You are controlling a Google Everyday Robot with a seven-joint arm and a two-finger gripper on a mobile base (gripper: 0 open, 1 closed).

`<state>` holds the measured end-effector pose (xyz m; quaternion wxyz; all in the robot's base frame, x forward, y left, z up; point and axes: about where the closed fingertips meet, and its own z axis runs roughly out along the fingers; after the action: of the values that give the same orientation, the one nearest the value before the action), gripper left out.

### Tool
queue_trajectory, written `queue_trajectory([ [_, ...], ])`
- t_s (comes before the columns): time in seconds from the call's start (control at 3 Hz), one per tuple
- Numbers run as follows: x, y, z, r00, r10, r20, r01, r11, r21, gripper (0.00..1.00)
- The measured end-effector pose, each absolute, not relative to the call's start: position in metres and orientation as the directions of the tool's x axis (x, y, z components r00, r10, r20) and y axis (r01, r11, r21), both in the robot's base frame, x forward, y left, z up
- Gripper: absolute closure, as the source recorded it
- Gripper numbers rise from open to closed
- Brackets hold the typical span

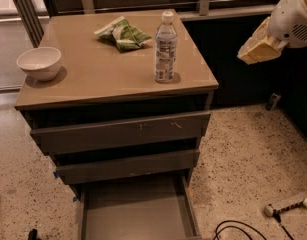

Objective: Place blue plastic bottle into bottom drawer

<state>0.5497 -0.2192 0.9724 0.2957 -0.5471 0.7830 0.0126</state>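
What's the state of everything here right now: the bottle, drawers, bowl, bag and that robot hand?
blue plastic bottle: upright on the cabinet top, cap on.
bottom drawer: pulled open, nothing visible inside.
top drawer: shut.
middle drawer: shut.
white bowl: upright, at the left edge of the cabinet top.
green bag: lying flat behind the bottle.
gripper: in the air, right of the cabinet top, apart from the bottle.

The jaws hang at upper right, well off the right side of the bench (93,79); the arm (293,14) behind them runs out past the right edge. The bottom drawer (138,214) loses its front to the lower edge. Label print on the blue plastic bottle (165,49) is too small to read.
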Motion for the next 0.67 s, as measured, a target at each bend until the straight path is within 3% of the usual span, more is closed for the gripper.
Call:
queue_trajectory([
  [0.67, 0.584, -0.212, 0.974, -0.214, -0.781, -0.587, -0.835, 0.458, -0.305, 1.00],
])
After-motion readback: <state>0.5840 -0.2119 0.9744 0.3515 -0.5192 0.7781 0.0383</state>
